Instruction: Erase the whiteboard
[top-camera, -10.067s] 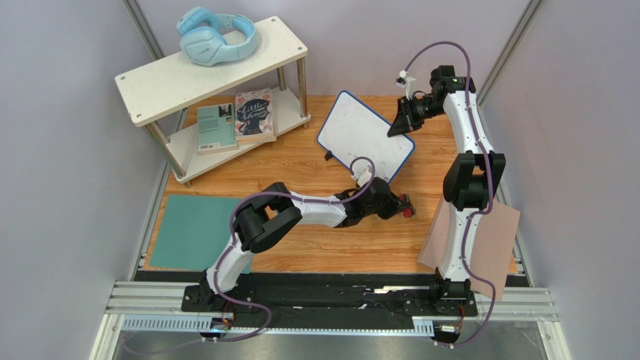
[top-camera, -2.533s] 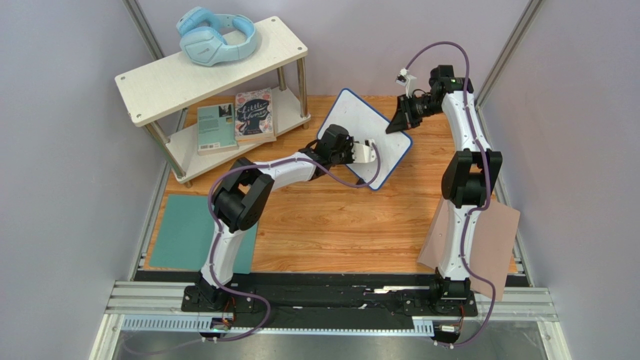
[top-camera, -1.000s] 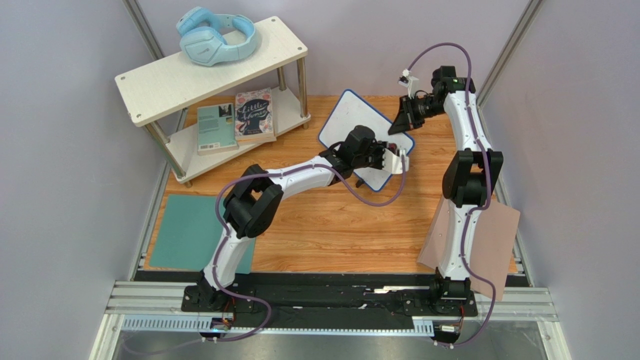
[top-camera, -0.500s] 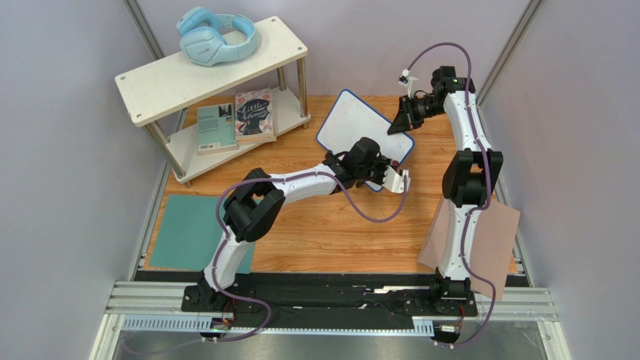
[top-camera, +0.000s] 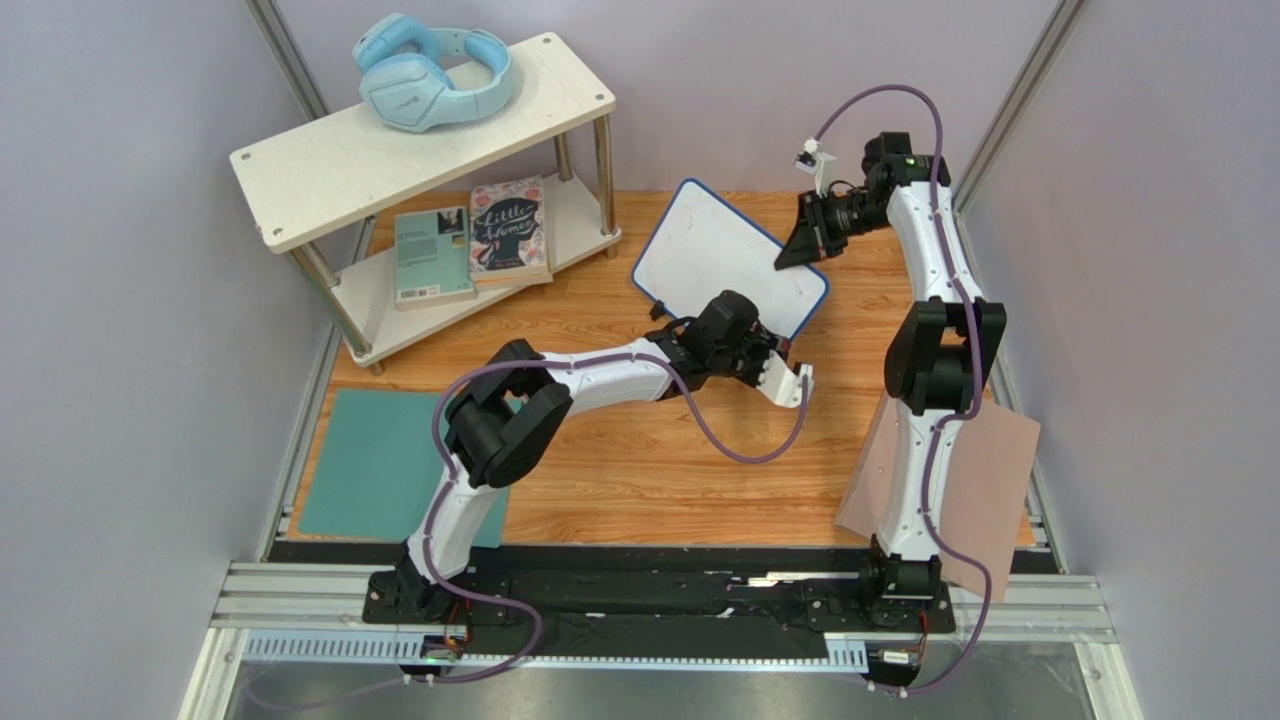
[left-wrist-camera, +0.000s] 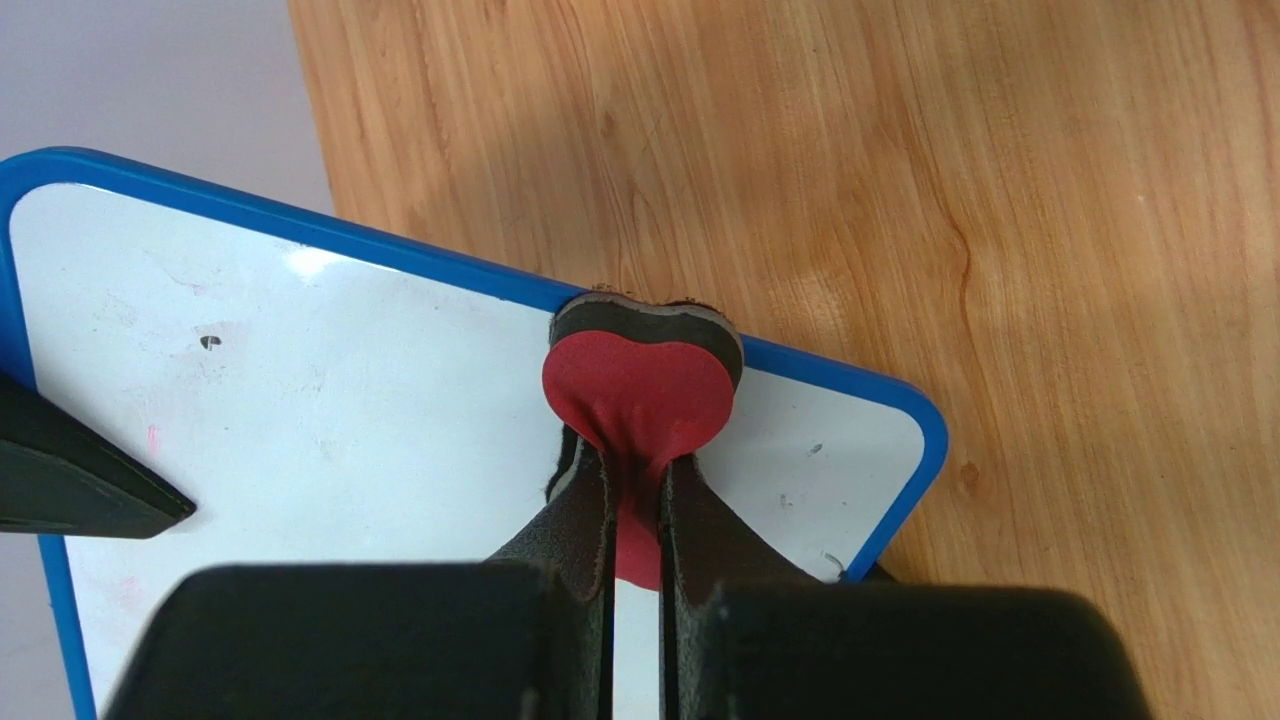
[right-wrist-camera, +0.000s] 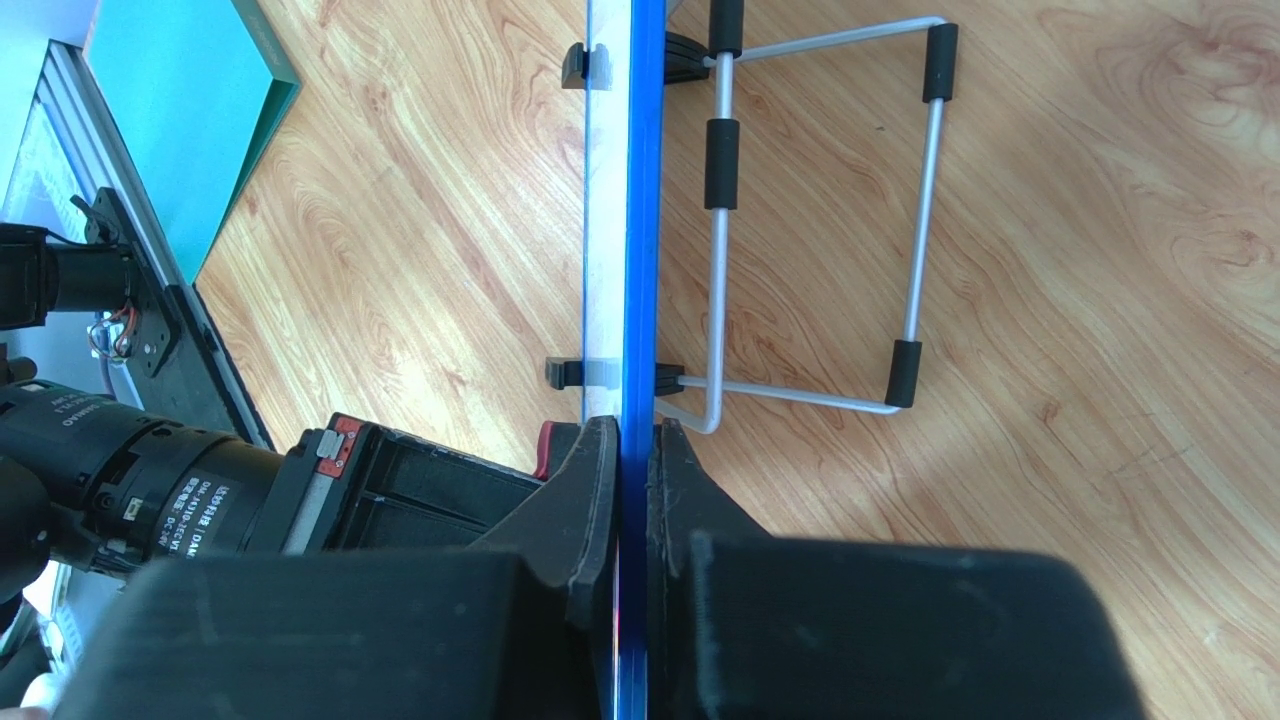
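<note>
The whiteboard stood at upper centre of the overhead view — right gripper clamped on its right edge, left gripper pinching a red eraser at its lower blue rim.

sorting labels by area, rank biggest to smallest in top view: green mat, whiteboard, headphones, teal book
1. green mat, partly hidden
2. whiteboard
3. headphones, sit higher, so a close call
4. teal book

Pale lilac walls, wood-grain tabletop, white two-tier shelf (books underneath), even light
</note>
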